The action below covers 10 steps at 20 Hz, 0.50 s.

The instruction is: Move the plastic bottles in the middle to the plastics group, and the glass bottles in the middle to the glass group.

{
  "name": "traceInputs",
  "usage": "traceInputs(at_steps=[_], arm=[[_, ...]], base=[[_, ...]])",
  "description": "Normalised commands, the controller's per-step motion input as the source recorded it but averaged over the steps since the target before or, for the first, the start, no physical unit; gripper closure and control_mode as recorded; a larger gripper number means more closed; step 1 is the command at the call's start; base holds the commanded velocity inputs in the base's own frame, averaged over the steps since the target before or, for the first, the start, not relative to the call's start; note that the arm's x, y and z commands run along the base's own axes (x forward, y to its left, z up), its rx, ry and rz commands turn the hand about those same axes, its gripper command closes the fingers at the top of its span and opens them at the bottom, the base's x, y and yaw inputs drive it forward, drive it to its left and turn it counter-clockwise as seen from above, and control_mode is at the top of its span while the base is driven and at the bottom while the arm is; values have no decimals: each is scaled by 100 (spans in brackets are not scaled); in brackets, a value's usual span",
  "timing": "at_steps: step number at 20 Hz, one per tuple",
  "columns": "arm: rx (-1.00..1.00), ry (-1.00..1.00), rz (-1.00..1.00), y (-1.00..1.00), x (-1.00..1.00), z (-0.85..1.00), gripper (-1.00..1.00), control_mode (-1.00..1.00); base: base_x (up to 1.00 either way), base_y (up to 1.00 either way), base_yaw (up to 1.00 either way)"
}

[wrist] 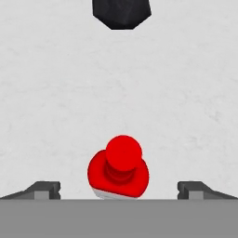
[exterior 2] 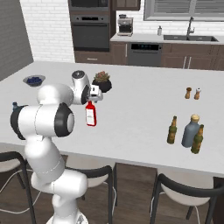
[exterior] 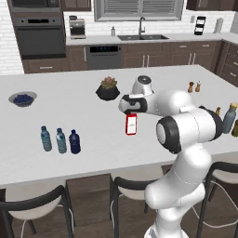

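A red flask-shaped glass bottle (exterior: pixel 131 124) (exterior 2: pixel 90 114) with a white label stands upright in the middle of the white island counter (exterior: pixel 93 116). My gripper (exterior: pixel 131 111) (exterior 2: pixel 92 99) (wrist: pixel 119 189) hangs straight over its red cap, open. In the hand view the fingertips (wrist: pixel 44 189) sit wide on either side of the bottle (wrist: pixel 119 172), clear of it. At the left, the dark navy plastic bottle (exterior: pixel 74 142) stands beside two pale blue water bottles (exterior: pixel 46 138) (exterior: pixel 61 140). At the right, a grey-blue bottle (exterior 2: pixel 191 130) stands between two green bottles (exterior 2: pixel 172 130) (exterior 2: pixel 197 139).
A dark pot with a plant (exterior: pixel 108 89) (exterior 2: pixel 102 82) (wrist: pixel 122 13) stands just beyond the red bottle. A bowl of dark berries (exterior: pixel 22 98) (exterior 2: pixel 33 80) sits at the far left. Salt and pepper shakers (exterior 2: pixel 193 93) stand at the far right. Stools line the near edge.
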Motion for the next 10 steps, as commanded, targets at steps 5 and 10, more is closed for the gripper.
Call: traceInputs(at_steps=[5,10], arm=[[0,0,0,0,5,-11,-100,-100],[0,0,0,0,3,-9,-100,-100]], base=[[0,0,0],[0,0,0]])
